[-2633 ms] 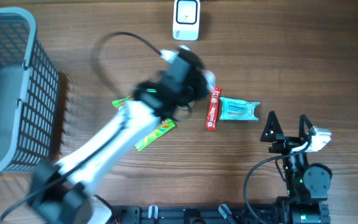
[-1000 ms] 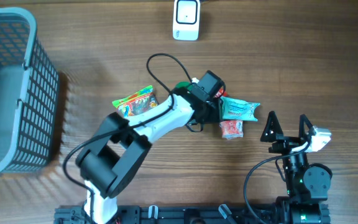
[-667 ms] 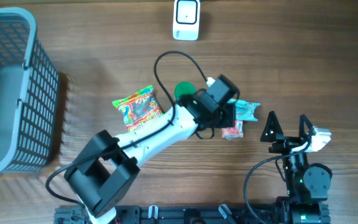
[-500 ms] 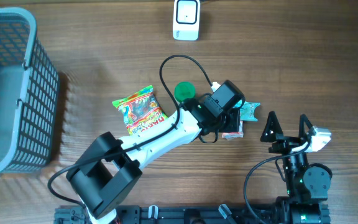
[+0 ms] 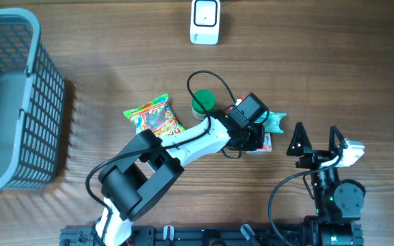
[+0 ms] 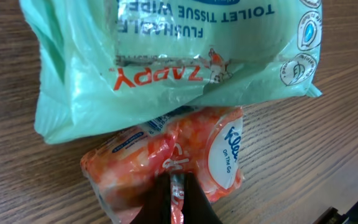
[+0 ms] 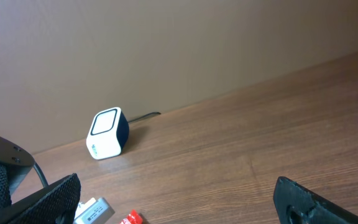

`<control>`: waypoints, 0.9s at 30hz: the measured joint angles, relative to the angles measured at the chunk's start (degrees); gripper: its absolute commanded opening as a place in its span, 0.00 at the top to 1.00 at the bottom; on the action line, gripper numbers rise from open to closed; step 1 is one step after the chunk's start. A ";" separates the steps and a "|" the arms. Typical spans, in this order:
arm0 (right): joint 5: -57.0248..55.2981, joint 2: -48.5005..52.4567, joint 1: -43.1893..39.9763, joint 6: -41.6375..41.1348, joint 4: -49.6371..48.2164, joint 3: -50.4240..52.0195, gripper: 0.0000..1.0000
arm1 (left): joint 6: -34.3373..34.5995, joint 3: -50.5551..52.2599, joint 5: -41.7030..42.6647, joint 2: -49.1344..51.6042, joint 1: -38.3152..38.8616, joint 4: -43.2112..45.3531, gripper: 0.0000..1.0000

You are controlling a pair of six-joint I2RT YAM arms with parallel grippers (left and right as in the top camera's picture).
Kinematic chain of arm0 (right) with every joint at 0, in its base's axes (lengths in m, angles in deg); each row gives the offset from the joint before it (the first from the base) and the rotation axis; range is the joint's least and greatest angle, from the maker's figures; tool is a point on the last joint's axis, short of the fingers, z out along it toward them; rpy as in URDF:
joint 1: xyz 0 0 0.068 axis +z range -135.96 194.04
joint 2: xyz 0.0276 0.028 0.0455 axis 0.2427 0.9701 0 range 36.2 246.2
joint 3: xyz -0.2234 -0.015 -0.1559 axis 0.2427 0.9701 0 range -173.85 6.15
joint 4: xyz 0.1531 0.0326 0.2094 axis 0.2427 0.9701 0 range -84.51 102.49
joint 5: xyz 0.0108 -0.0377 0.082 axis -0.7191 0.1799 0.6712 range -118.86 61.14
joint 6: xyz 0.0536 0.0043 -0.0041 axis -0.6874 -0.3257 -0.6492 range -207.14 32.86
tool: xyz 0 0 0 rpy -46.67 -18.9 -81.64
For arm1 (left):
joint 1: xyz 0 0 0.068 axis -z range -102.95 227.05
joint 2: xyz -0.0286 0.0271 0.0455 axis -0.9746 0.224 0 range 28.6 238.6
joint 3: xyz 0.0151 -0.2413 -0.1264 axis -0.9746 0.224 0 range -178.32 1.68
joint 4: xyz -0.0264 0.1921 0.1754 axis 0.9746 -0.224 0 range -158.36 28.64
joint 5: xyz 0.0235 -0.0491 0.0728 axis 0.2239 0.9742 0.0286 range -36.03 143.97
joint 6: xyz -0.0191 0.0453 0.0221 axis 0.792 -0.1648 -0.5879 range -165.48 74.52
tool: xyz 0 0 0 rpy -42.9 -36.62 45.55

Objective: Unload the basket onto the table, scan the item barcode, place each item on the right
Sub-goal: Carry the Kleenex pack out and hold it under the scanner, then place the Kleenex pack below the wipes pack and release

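Left gripper (image 6: 176, 190) pinches the orange tissue pack (image 6: 160, 158) (wipes pouch (image 6: 166, 62) apparently touching).

Overhead, the left gripper (image 5: 254, 134) hides most of the orange tissue pack (image 5: 267, 143); behind that pack, the wipes pack (image 5: 276, 121) is part-covered.

Wooden table (image 5: 334, 61), brown grain, filling the overhead frame. Lying on it: grey mesh basket (image 5: 46, 116), upright, at the far left edge; white scanner (image 5: 204, 22), top centre; multicoloured snack packet (image 5: 152, 117), flat, left of centre; green round object (image 5: 202, 102), near the packet's upper right; teal wipes pack (image 5: 275, 121), flat, right of centre; orange tissue pack (image 6: 129, 162), just below the teal pack, whose wrapper edge overlaps the tissue pack's upper side.
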 measured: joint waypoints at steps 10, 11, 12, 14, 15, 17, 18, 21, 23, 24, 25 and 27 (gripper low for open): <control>0.00 0.00 0.00 0.00 0.00 0.00 0.00 | -1.81 0.87 -9.29 -14.62 0.44 -2.80 0.96; 0.00 0.00 0.00 0.00 0.00 0.00 0.00 | -1.95 0.66 -9.49 -16.00 0.44 -2.78 0.96; 0.00 0.00 0.00 0.00 0.00 0.00 0.00 | -1.95 0.48 -9.46 -16.46 0.44 -2.73 0.96; 0.00 0.00 0.00 0.00 0.00 0.00 0.00 | -1.95 0.35 -8.50 -15.76 0.44 -2.40 0.96; 0.00 0.00 0.00 0.00 0.00 0.00 0.00 | -1.95 0.35 -7.48 -14.56 0.44 -2.05 0.96; 0.00 0.00 0.00 0.00 0.00 0.00 0.00 | -1.97 0.35 -5.03 -11.15 0.44 -0.74 0.96; 0.00 0.00 0.00 0.00 0.00 0.00 0.00 | -1.97 0.35 -3.93 -9.40 0.44 -0.33 0.96; 0.00 0.00 0.00 0.00 0.00 0.00 0.00 | -1.97 0.39 1.16 -1.90 0.44 0.00 0.96; 0.00 0.00 0.00 0.00 0.00 0.00 0.00 | -1.97 0.52 3.13 0.22 0.55 0.33 0.96; 0.00 0.00 0.00 0.00 0.00 0.00 0.00 | -1.97 0.46 3.54 0.24 0.52 0.44 0.96; 0.00 0.00 0.00 0.00 0.00 0.00 0.00 | -1.97 0.46 4.04 0.17 0.59 0.46 0.96; 0.00 0.00 0.00 0.00 0.00 0.00 0.00 | -1.97 0.46 4.57 0.20 0.90 0.42 0.96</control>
